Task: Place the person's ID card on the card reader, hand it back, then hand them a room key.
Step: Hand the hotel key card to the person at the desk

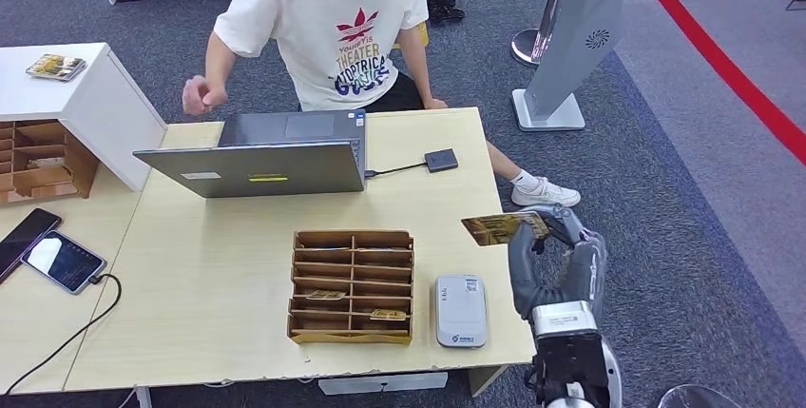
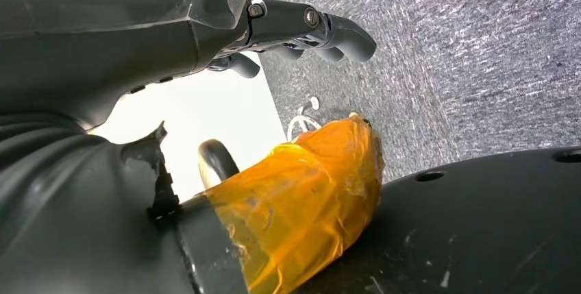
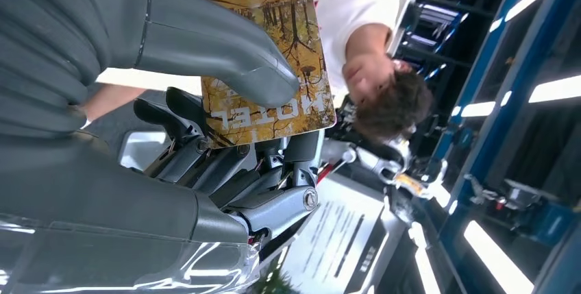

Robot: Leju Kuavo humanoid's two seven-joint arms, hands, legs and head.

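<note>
My right hand (image 1: 556, 256) pinches the room key (image 1: 494, 228) off the table's right edge, long axis pointing left, the person's hand (image 1: 201, 94) far across; left hand (image 2: 301, 30) looks empty

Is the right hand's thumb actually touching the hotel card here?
Touching. In the right wrist view the thumb presses flat on the printed face of the hotel card, with the fingers behind it. The head view shows the right hand holding it up.

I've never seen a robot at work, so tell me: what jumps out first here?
The robot's right hand, raised past the table's right edge, pinches a golden hotel card. Across the table sits a person behind an open laptop. A wooden card box stands beside a white reader.
</note>
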